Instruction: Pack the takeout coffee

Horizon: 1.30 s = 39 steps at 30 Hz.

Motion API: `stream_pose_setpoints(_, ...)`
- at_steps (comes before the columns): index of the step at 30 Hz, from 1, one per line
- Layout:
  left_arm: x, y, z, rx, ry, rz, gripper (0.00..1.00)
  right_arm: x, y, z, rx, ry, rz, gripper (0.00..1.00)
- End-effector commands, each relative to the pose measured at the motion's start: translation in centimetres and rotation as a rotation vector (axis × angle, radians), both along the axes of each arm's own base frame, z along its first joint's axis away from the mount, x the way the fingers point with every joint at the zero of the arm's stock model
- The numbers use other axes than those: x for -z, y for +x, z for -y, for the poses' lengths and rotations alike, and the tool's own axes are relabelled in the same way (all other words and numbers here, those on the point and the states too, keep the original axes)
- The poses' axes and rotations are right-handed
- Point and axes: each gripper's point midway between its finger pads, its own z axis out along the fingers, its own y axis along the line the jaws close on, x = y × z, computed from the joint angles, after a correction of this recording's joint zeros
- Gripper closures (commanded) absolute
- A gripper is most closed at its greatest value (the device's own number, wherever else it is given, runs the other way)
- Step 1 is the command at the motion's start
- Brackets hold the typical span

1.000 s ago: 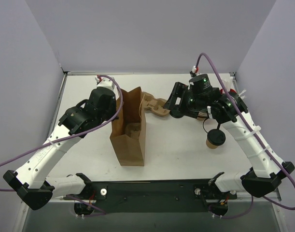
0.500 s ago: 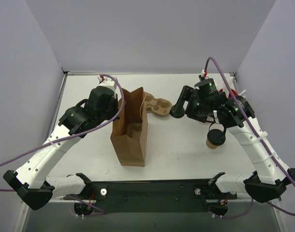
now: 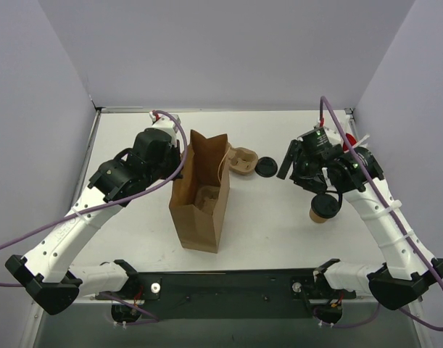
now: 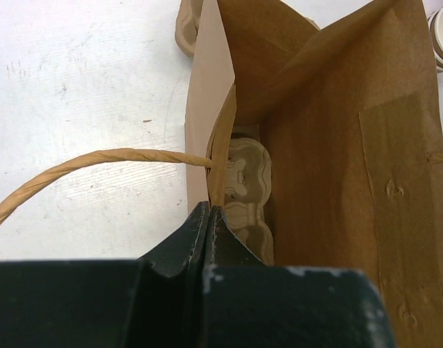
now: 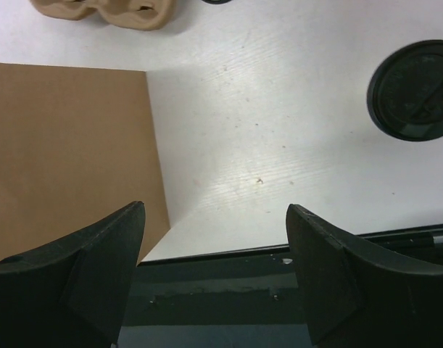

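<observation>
The takeout coffee (image 3: 323, 208), a brown paper cup with a black lid (image 5: 413, 88), stands on the table right of centre. My right gripper (image 3: 290, 165) hovers open above the table just behind and left of the cup, with nothing between its fingers (image 5: 105, 254). A brown paper bag (image 3: 199, 199) stands upright in the middle with a pulp cup carrier (image 4: 246, 185) inside. My left gripper (image 4: 209, 209) is shut on the bag's left rim (image 3: 181, 156), beside the twine handle (image 4: 98, 161).
A second pulp carrier (image 3: 243, 159) lies behind the bag with a loose black lid (image 3: 266, 167) beside it. Red and white items (image 3: 354, 138) sit at the back right behind the right arm. The table's near edge (image 5: 279, 250) lies below the right gripper.
My right arm has pulled back to the right, away from the carrier and loose lid. The bag's top has shifted slightly right. The left gripper keeps its hold.
</observation>
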Motion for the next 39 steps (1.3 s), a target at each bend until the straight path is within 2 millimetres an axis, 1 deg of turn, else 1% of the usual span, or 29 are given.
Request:
stream_pose_setpoints(1, -1.3, 0.5, 1.0, 0.023, -0.052, 0.038, 1.00, 1.5, -1.3, 3.3, 0.094, -0.075, -0.050, 0.26)
stream_pose_setpoints(3, -1.4, 0.4, 1.1, 0.027, -0.057, 0.038, 1.00, 1.9, -1.7, 4.2, 0.125, -0.082, -0.060, 0.27)
stream_pose_setpoints(4, -1.4, 0.5, 1.1, 0.027, -0.058, 0.038, 1.00, 2.7, -1.9, 5.1, 0.156, -0.093, -0.088, 0.26)
stream_pose_setpoints(5, -1.4, 0.4, 1.2, 0.032, -0.057, 0.036, 1.00, 2.9, -2.2, 5.5, 0.170, -0.098, -0.099, 0.26)
stream_pose_setpoints(8, -1.3, 0.5, 1.2, 0.037, -0.050, 0.034, 1.00, 4.2, -3.0, 6.9, 0.210, -0.122, -0.142, 0.26)
stream_pose_setpoints(12, -1.3, 0.6, 1.4, 0.046, -0.054, 0.033, 1.00, 5.2, -3.8, 8.3, 0.248, -0.162, -0.189, 0.26)
stream_pose_setpoints(14, -1.3, 0.5, 1.5, 0.049, -0.055, 0.034, 1.00, 5.6, -4.4, 9.2, 0.276, -0.187, -0.214, 0.25)
stream_pose_setpoints(15, -1.3, 0.5, 1.5, 0.050, -0.056, 0.032, 1.00, 6.1, -4.6, 10.1, 0.306, -0.210, -0.235, 0.24)
stream_pose_setpoints(17, -1.4, 0.5, 1.5, 0.050, -0.058, 0.036, 1.00, 6.8, -4.7, 10.8, 0.324, -0.227, -0.258, 0.22)
stream_pose_setpoints(18, -1.4, 0.5, 1.5, 0.050, -0.062, 0.039, 1.00, 7.3, -4.8, 11.5, 0.342, -0.237, -0.281, 0.22)
stream_pose_setpoints(23, -1.3, 0.5, 1.5, 0.056, -0.053, 0.038, 1.00, 8.5, -3.3, 12.5, 0.382, -0.226, -0.300, 0.21)
stream_pose_setpoints(27, -1.4, 0.5, 1.5, 0.055, -0.057, 0.037, 1.00, 9.6, -2.5, 13.3, 0.400, -0.213, -0.317, 0.21)
stream_pose_setpoints(30, -1.6, 0.5, 1.7, 0.061, -0.063, 0.037, 1.00, 10.9, -2.2, 13.5, 0.407, -0.190, -0.351, 0.20)
stream_pose_setpoints(31, -1.7, 0.6, 1.7, 0.061, -0.065, 0.037, 1.00, 11.2, -1.7, 13.5, 0.406, -0.183, -0.341, 0.20)
stream_pose_setpoints(32, -1.8, 0.5, 1.8, 0.063, -0.067, 0.036, 1.00, 12.0, -2.0, 13.7, 0.412, -0.175, -0.368, 0.19)
stream_pose_setpoints(33, -1.8, 0.5, 1.8, 0.065, -0.066, 0.036, 1.00, 12.3, -1.9, 13.8, 0.412, -0.171, -0.370, 0.18)
stream_pose_setpoints(34, -1.8, 0.5, 1.9, 0.066, -0.068, 0.037, 1.00, 12.6, -1.5, 13.8, 0.408, -0.165, -0.361, 0.18)
stream_pose_setpoints(39, -1.5, 0.4, 1.6, 0.062, -0.057, 0.031, 1.00, 14.7, -1.0, 13.9, 0.415, -0.144, -0.390, 0.17)
